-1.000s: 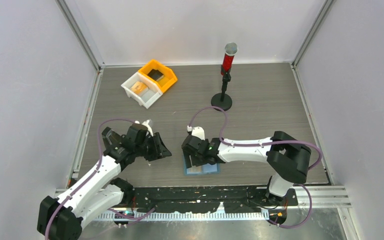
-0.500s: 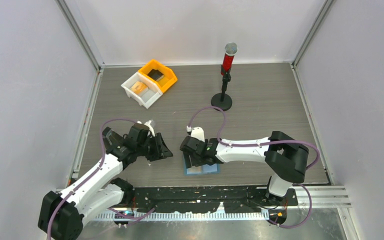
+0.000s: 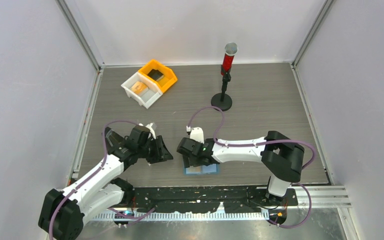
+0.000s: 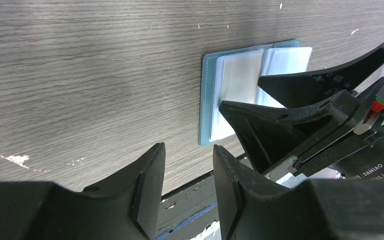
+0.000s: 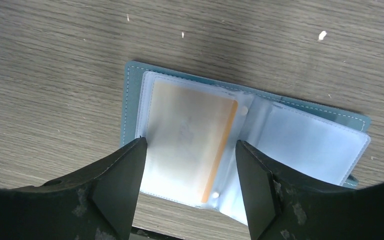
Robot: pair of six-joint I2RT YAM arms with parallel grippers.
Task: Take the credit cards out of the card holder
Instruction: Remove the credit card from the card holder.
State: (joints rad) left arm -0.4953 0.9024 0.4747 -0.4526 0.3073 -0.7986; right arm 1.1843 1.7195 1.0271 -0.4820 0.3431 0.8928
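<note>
The light-blue card holder lies open near the table's front edge. It also shows in the left wrist view and the right wrist view. A pale card with an orange edge sits inside its left clear sleeve. My right gripper is open just above that sleeve, and in the right wrist view its fingers straddle the card. My left gripper is open and empty to the left of the holder, with a narrow gap. A dark card and an orange-tan card lie in the bins.
An orange bin and a white bin stand side by side at the back left. A red-and-black stand on a round base is at the back centre. A black rail runs along the near edge.
My right gripper's fingers have stayed in place over the card holder. My left gripper has edged a little toward the holder. The holder has not moved.
</note>
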